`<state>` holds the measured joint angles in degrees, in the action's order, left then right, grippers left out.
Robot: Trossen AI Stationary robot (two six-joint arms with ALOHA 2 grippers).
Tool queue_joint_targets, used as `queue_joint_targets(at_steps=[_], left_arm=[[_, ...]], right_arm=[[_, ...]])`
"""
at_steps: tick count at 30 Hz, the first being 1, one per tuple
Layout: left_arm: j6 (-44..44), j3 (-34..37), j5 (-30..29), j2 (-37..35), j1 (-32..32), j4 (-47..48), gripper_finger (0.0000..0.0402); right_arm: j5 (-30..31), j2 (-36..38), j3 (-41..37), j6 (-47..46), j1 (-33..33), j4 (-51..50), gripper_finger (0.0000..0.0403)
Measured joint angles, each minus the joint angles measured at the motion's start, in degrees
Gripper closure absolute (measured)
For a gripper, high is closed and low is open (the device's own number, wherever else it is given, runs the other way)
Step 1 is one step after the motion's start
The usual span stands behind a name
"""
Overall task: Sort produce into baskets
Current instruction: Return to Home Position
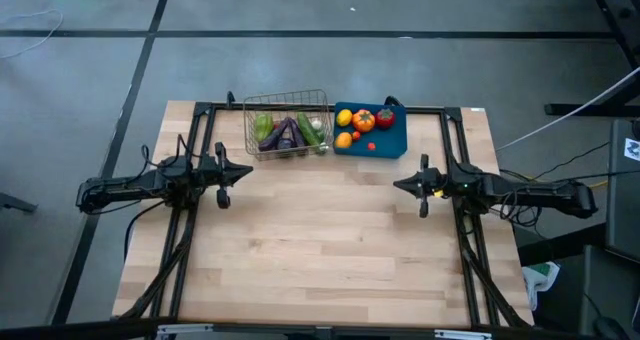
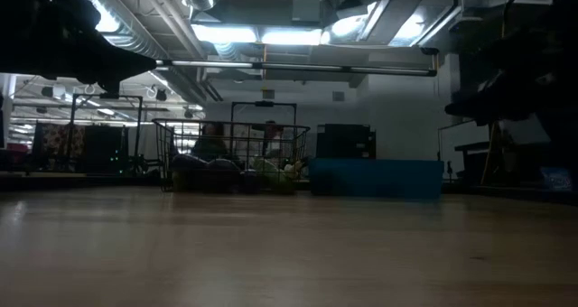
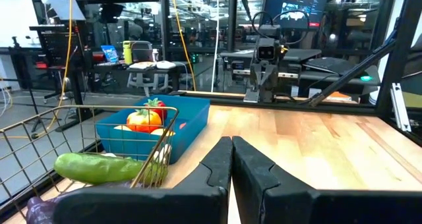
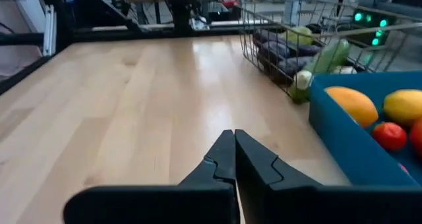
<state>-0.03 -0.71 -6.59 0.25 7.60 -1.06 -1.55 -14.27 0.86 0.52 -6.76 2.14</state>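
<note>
**Produce in the baskets, both grippers closed at the table's sides**

- The wire basket [image 1: 247, 130] stands at the far middle of the table [image 1: 320, 250]. The blue bin [image 1: 396, 142] is just beside it, toward the right arm.
- The wire basket holds a green pepper [image 1: 263, 126], purple eggplants [image 1: 285, 135], a cucumber [image 1: 306, 128] and white garlic [image 1: 317, 124]. They are packed close, and the cucumber leans against the mesh on the bin's side.
- The blue bin holds a lemon [image 1: 345, 118], an orange [image 1: 344, 139], a big tomato [image 1: 363, 121] with a green top, a red tomato [image 1: 385, 118] and a small berry [image 1: 371, 146] lying loose on the bin floor.
- The low view shows both containers side by side at the far edge. The dark eggplants show through the mesh, and the bin's solid wall hides what is inside it.
- The left gripper [image 1: 250, 170] hangs over the table's left side, on the near side of the wire basket, and points toward the middle. In the left wrist view its fingers [image 3: 221, 159] are pressed together and hold nothing.
- The right gripper [image 1: 397, 185] hangs over the right side, on the near side of the blue bin, and points inward. In the right wrist view its fingers [image 4: 224, 151] meet tip to tip and are empty.
- The two grippers face each other across the wood, well apart.
</note>
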Motion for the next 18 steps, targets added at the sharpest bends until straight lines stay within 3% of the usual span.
queue_joint_targets(at_steps=[8, 18], left_arm=[[0.0, 0.0, 0.0, 0.0, 0.0, 0.0, 0.0396], [0.0, 0.0, 0.0, 0.0, 0.0, 0.0, 0.0396]], right_arm=[[-0.1, 5.0, 0.1, 1.8, 0.0, -1.6, 0.0397], [1.4, 5.0, 0.1, 2.8, 0.0, -1.8, 0.0397]])
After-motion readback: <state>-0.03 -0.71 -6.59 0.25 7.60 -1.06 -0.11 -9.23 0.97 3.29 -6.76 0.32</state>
